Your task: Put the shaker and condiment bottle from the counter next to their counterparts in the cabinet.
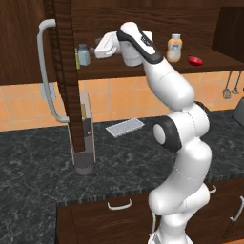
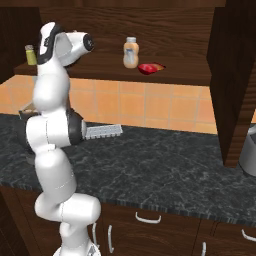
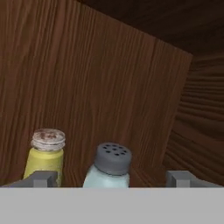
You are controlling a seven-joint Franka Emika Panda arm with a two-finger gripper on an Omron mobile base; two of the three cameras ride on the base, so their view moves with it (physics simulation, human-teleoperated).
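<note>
The kitchen has an orange tiled wall behind a black veined counter (image 1: pixel 43 157) with dark wood drawer fronts below. Above it hangs the dark wood cabinet (image 2: pixel 165 72), its door (image 1: pixel 64 71) swung open edge-on to me in the left base view, with the grey bar handle (image 1: pixel 46 71) on its face. On the counter I see a flat grey ridged tray (image 1: pixel 125 127) near the wall and a tall narrow appliance (image 1: pixel 85 138) standing below the door.

On the shelf, the tan bottle (image 2: pixel 131 52) with a white cap stands upright towards the right; the red bottle (image 2: pixel 150 68) lies just beside it, on its right. At the left end of the shelf, the shaker (image 1: pixel 84 55) stands upright just beside the slim olive-yellow shaker (image 3: pixel 45 157), close to the cabinet's side wall.

My arm reaches up into the cabinet, with the hand pointing left along the shelf. In the hand view, the gripper (image 3: pixel 111 178) is spread wide. The shaker stands between the two fingertips (image 3: pixel 41 178), apart from both. The olive-yellow shaker stands behind the left tip.
</note>
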